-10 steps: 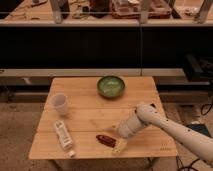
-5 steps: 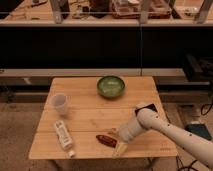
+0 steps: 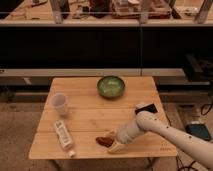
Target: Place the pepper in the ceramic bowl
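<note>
tool (image 3: 116, 146) seen low at the counter (image 3: 90, 117) front, just beside the pepper (image 3: 104, 141) (grip can't be told), bowl (image 3: 110, 86) parked well behind

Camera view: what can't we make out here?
- Pincer at the table's front edge, by the pepper: whether they touch is hidden; the arm covers the pepper's right end.
- Arm's base: cut off by the right edge.
- Shelf items behind: cut off by the top edge.
</note>
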Tool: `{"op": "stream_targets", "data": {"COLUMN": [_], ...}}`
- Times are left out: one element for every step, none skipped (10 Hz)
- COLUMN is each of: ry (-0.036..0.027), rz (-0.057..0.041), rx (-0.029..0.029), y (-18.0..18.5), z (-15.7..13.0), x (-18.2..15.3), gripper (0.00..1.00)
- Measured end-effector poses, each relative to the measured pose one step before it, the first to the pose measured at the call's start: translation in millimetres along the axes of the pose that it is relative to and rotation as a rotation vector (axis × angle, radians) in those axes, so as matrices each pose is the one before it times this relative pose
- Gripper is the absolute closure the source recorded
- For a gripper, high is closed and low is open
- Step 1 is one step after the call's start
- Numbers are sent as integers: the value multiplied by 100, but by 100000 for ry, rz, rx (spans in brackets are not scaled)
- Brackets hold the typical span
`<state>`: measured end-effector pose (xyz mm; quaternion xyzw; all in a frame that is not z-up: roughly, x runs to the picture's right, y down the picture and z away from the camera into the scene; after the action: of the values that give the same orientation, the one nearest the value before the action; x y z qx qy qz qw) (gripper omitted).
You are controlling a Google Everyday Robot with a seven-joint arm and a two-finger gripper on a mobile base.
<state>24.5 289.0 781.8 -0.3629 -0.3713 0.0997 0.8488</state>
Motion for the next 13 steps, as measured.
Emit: {"op": "stream_targets", "data": {"ry": [-983, -698, -427, -188, -569, -1262, -2162, -2767, -1439, -885, -296, -83, -401], "rz": [-143, 29, 21, 0, -128, -519, -690, -1180, -1032, -1080, -1509, -1426, -1161], "rx": [1307, 849, 524, 196, 361, 212, 179, 563, 861, 638, 1346, 1544, 1591], "y": [-192, -73, 8, 41, 47, -15, -99, -355, -592, -753, -1481, -1792, -1945], "z": [4, 38, 28, 15, -129, -300, -460, -786, -708, -560, -686, -597, -508], "x": [-65, 72, 121, 89, 28, -328, -685, -996, -703, -645, -720, -680, -672], "gripper": [76, 85, 87, 87, 87, 87, 87, 87, 87, 87, 87, 87, 87]}}
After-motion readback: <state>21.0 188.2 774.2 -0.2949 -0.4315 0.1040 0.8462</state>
